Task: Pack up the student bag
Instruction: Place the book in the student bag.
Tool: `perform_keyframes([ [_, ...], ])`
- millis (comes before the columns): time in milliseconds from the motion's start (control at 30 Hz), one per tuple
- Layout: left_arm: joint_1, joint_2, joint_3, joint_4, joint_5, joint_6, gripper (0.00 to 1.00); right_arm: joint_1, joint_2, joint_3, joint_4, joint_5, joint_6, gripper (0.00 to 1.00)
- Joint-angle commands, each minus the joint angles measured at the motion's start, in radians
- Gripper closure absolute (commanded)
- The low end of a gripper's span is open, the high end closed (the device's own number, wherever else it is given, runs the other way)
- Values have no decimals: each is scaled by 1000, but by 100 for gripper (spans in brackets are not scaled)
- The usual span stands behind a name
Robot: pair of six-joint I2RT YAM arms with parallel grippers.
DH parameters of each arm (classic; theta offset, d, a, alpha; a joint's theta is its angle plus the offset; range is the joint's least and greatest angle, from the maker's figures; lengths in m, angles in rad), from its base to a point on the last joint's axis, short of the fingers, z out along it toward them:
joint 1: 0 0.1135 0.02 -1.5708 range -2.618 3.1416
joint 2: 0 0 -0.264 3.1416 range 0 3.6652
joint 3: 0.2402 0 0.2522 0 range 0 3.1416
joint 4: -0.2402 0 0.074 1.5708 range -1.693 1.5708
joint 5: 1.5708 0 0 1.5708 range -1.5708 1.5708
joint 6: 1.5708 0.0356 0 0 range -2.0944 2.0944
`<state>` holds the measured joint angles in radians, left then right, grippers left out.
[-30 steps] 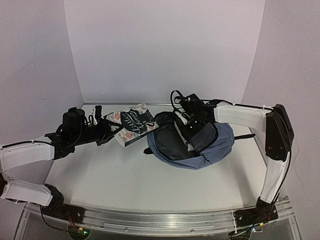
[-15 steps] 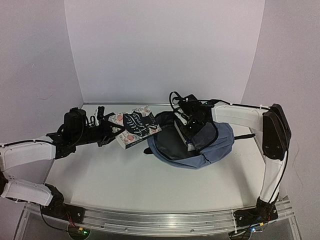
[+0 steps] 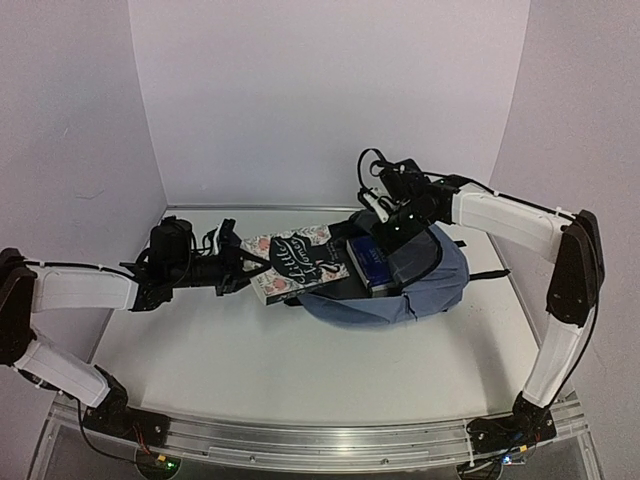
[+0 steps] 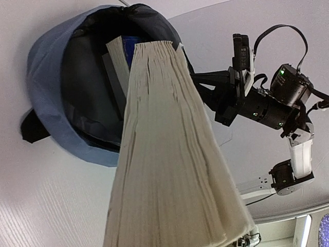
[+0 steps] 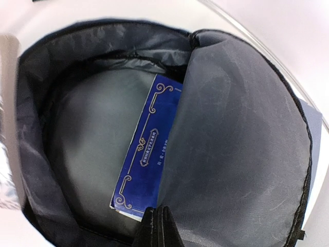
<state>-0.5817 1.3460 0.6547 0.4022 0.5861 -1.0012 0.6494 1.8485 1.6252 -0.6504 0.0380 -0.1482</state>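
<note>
The student bag [image 3: 440, 282] lies on its side at centre right, its mouth facing left. My right gripper [image 3: 392, 222] is shut on the bag's upper flap and holds it raised; in the right wrist view its fingertips [image 5: 157, 226] pinch the grey lining [image 5: 241, 154]. A dark blue book [image 5: 146, 164] lies inside the bag and also shows in the top view [image 3: 372, 262]. My left gripper [image 3: 238, 270] is shut on a thick floral-cover book [image 3: 300, 262], whose far end is at the bag's mouth. Its page edges [image 4: 164, 154] fill the left wrist view and hide the fingers.
White walls close the table at the back and both sides. An aluminium rail [image 3: 320, 440] runs along the near edge. A black strap [image 3: 487, 272] sticks out to the bag's right. My right arm [image 4: 262, 108] shows beyond the book in the left wrist view.
My left gripper has carried the floral book right, up to the bag's mouth. My right gripper has lifted the bag's flap higher, widening the opening.
</note>
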Motion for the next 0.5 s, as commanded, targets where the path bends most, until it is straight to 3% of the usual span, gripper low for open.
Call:
perform_keyframes([
  [0, -1, 57, 100, 289, 100, -57, 100, 10, -80, 48, 43, -83, 13, 100],
  [467, -10, 376, 199, 546, 113, -203, 100, 9, -97, 51, 38, -94, 22, 100],
])
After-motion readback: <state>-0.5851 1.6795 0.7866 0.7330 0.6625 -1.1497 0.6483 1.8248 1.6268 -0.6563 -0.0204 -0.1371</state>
